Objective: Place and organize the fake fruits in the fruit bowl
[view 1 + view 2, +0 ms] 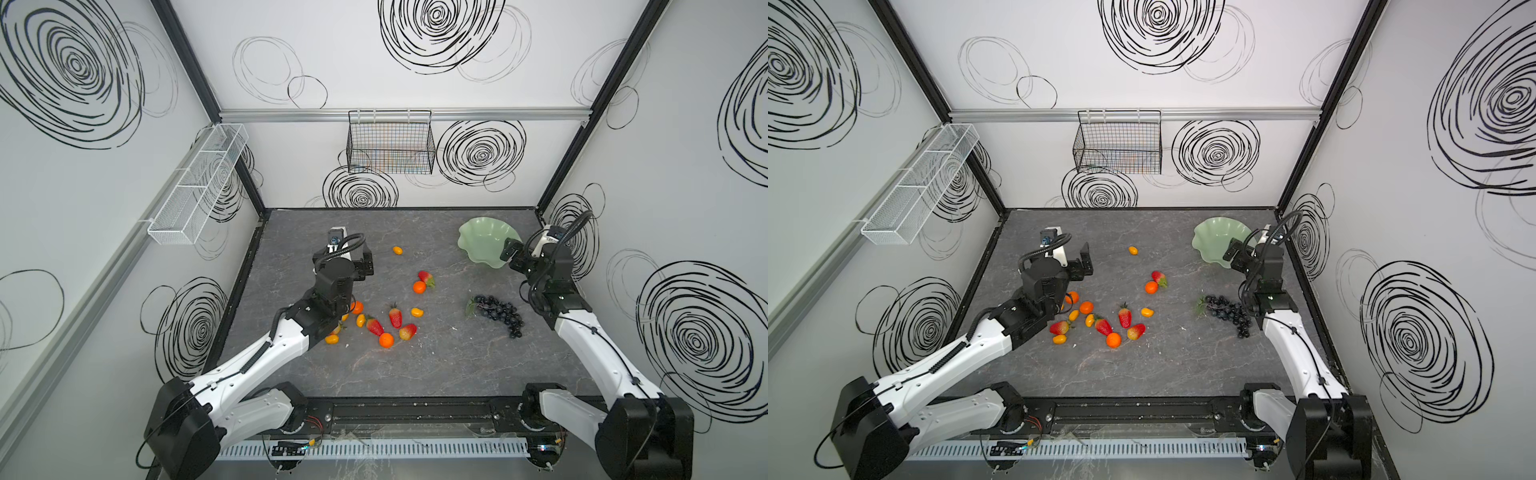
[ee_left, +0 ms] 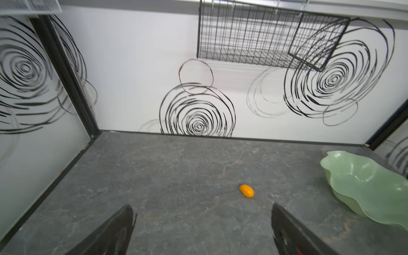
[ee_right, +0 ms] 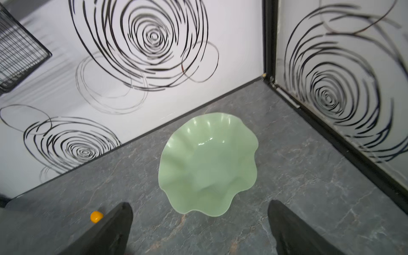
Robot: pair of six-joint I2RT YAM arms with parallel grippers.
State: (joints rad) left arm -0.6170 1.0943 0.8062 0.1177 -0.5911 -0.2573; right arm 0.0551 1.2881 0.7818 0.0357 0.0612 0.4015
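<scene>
The pale green fruit bowl (image 1: 484,239) (image 1: 1217,241) (image 3: 207,163) stands empty near the back right corner. My right gripper (image 1: 513,255) (image 3: 199,203) hovers open at its near rim, with nothing between the fingers. My left gripper (image 1: 363,266) (image 2: 202,206) is open and empty over the left of the table, and a lone kumquat (image 1: 397,250) (image 2: 246,191) lies just ahead of it. Strawberries (image 1: 395,316), tangerines (image 1: 386,340) and kumquats (image 1: 417,311) are scattered mid-table, some under the left arm. The grape bunch (image 1: 498,313) lies beside the right arm.
A black wire basket (image 1: 390,145) hangs on the back wall and a white mesh basket (image 1: 195,187) on the left wall. Patterned walls close in three sides. A strawberry and tangerine pair (image 1: 422,282) lies between the two arms.
</scene>
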